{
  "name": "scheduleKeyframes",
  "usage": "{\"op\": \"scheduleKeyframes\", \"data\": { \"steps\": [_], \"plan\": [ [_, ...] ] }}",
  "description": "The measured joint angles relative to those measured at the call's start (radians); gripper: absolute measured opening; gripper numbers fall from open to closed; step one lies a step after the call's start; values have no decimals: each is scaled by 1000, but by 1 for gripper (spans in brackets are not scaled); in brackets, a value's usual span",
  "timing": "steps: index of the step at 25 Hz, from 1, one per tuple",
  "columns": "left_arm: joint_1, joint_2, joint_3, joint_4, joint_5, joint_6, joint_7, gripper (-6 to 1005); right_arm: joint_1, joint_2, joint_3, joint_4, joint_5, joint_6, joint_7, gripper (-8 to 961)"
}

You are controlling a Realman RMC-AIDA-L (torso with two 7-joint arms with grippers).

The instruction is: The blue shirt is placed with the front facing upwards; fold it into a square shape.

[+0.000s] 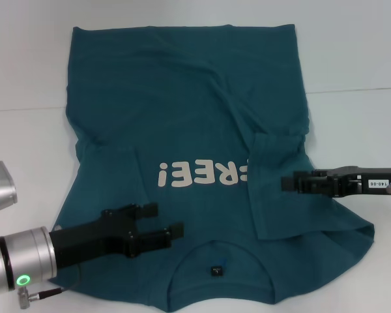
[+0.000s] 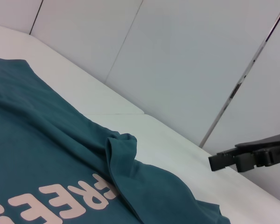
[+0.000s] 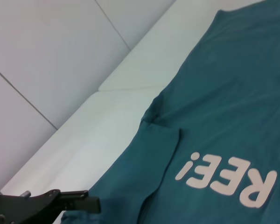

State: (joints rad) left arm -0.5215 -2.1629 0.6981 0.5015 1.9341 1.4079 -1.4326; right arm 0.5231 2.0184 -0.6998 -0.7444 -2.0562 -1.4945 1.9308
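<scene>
The left pincer (image 1: 164, 222) hovers released and the right pincer (image 1: 288, 182) cannot be judged; either could drag the blue shirt's (image 1: 182, 117) folded sleeves loose.

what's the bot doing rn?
Folding a blue shirt on a white table. The shirt lies front up, collar toward the robot. Both sleeves are already folded inward; the one on the robot's right overlaps the start of the lettering. The left gripper hovers over the shirt near the collar, jaws open and empty. The right gripper is over the folded right sleeve; whether it grips the cloth isn't clear. Not yet a square.
</scene>
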Motion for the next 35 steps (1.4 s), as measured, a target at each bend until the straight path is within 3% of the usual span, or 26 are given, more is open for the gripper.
{"op": "scheduleKeyframes", "data": {
  "steps": [6, 14, 22, 35],
  "plan": [
    [0, 0, 0, 3, 0, 5, -7, 888, -4, 7, 37, 3, 1, 5, -63, 530],
    [0, 2, -3, 9, 0, 17, -30, 888, -23, 12, 124, 4, 1, -3, -105, 944],
    [26, 7, -28, 71, 3, -3, -140, 888, -48, 15, 169, 5, 41, -42, -107, 943],
    [100, 28, -219, 132, 73, -174, -314, 888, -52, 24, 183, 5, 66, -59, -69, 942]
  ]
}}
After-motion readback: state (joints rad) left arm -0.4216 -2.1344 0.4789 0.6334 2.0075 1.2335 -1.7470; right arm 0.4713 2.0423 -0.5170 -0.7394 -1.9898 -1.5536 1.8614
